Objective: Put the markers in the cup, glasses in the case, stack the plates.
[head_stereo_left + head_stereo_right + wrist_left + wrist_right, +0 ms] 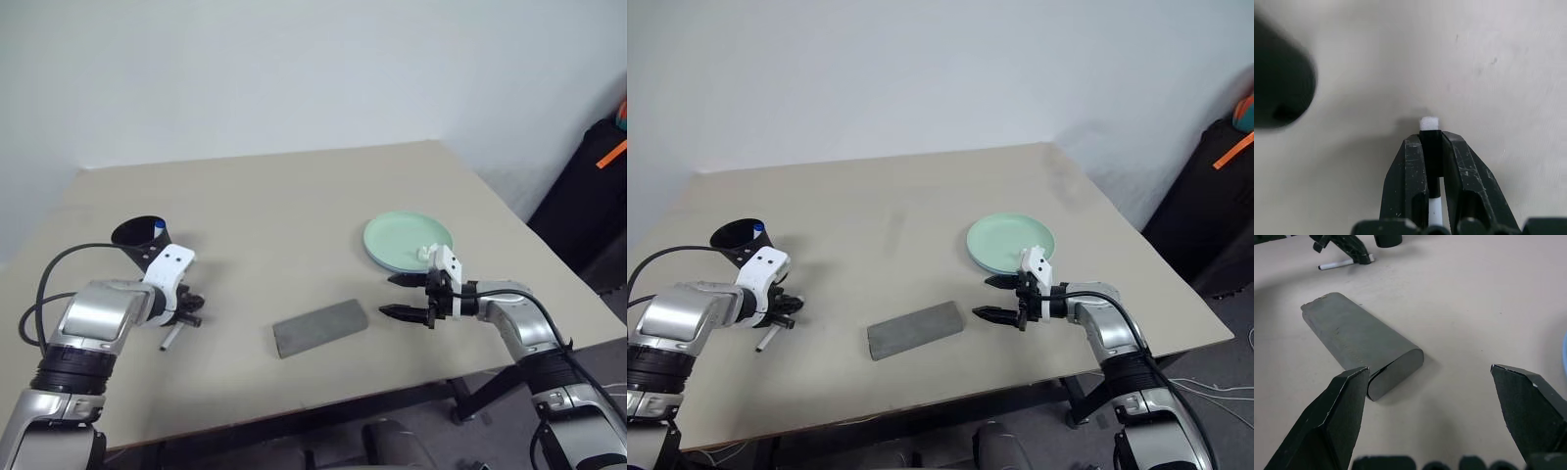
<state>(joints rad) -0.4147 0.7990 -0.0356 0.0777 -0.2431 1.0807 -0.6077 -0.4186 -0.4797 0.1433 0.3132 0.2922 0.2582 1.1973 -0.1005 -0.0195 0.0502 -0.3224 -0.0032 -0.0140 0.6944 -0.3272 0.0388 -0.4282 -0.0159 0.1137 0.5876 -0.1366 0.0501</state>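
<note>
My left gripper (186, 315) is shut on a pale marker (170, 339) with a black cap, low over the table beside the black cup (140, 236). In the left wrist view the fingers (1413, 166) clamp the marker's black cap (1430, 147). A blue-ended marker (159, 224) stands in the cup. The grey case (320, 327) lies closed at the table's middle front. My right gripper (400, 297) hangs open between the case and the mint green plate (397, 235), holding nothing. A light blue edge (1565, 352) shows beside it. The glasses are out of view.
A small crumpled white tissue (426, 253) rests on the green plate's near rim. The beige table (294, 206) stretches bare toward the wall. A black bag with an orange strap (598, 186) stands beyond the table's right edge.
</note>
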